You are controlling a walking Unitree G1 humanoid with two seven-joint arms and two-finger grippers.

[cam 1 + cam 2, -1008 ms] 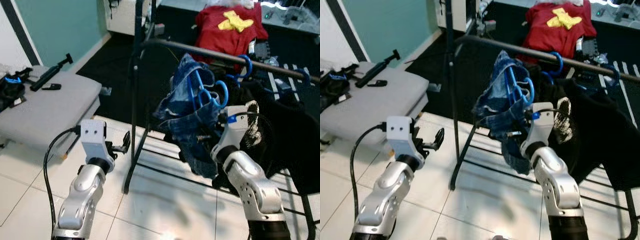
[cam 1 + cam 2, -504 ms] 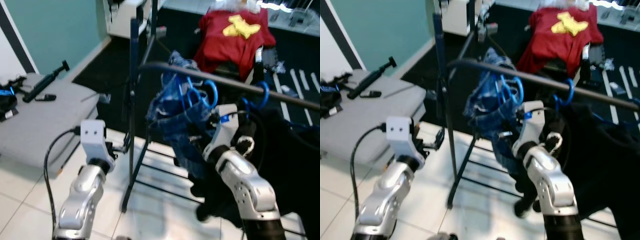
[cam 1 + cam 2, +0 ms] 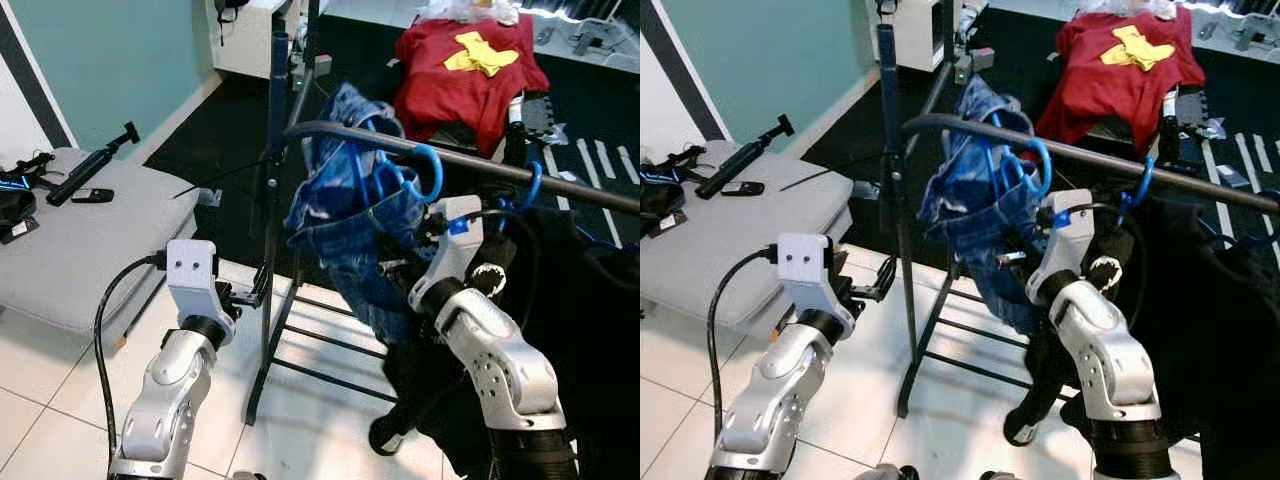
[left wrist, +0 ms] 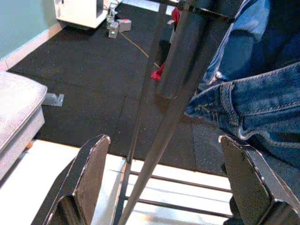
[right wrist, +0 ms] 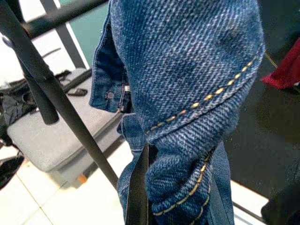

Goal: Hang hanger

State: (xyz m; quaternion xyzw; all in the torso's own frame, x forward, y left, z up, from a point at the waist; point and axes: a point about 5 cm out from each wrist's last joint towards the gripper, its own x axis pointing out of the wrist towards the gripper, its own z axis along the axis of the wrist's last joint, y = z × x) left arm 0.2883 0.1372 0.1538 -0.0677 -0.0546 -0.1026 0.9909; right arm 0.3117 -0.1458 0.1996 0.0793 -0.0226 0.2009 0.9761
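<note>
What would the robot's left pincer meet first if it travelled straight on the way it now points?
Probably the slanted dark leg of the clothes rack, which runs between the open fingers of the left pincer. The hanging jeans lie just beside that line; depth is hard to judge.

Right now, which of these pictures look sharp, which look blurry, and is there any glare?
Left and right eye views: fairly sharp, with slight softness on the jeans and a washed-out white floor. Left wrist view: the rail looks soft, the black fingers crisp. Right wrist view: denim weave sharp, background hazy and overexposed.
</note>
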